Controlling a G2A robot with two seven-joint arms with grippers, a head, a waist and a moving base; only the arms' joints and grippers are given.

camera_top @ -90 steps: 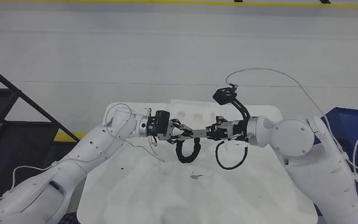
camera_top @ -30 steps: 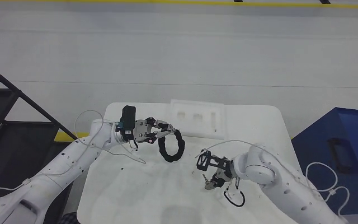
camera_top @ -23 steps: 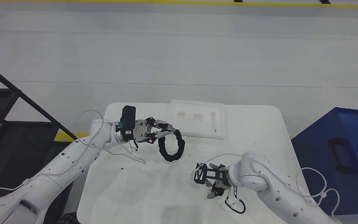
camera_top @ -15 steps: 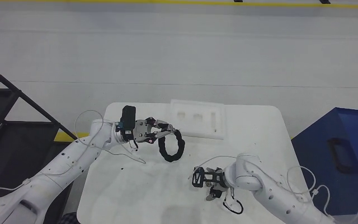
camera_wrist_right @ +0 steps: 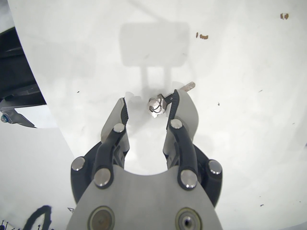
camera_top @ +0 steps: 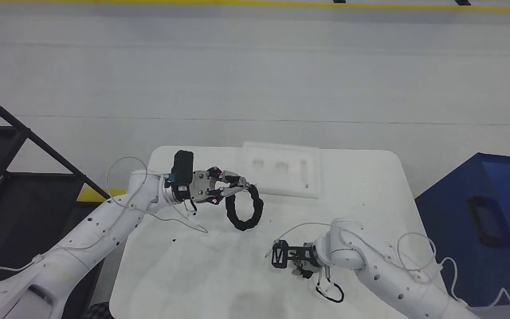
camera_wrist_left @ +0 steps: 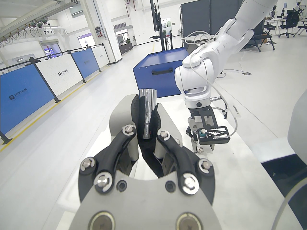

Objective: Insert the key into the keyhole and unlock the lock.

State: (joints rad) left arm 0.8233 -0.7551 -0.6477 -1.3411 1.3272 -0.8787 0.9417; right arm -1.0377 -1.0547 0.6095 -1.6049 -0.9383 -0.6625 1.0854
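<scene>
Silvery key (camera_wrist_right: 157, 106) is lying on the white desk (camera_wrist_right: 239, 72) between the spread fingers of the right gripper (camera_wrist_right: 149, 99), close against one finger. At its ten o'clock in the top view, the left gripper (camera_top: 229, 194) is pinching the black cable lock (camera_top: 245, 211).

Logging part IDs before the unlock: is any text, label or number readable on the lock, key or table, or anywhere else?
Lock: none.
Key: textured head, no legible text.
Table: none.
Cable tag on the right arm: print too small to read.
Barrier panels: a logo with a brand word, background signage, not quoted.
</scene>
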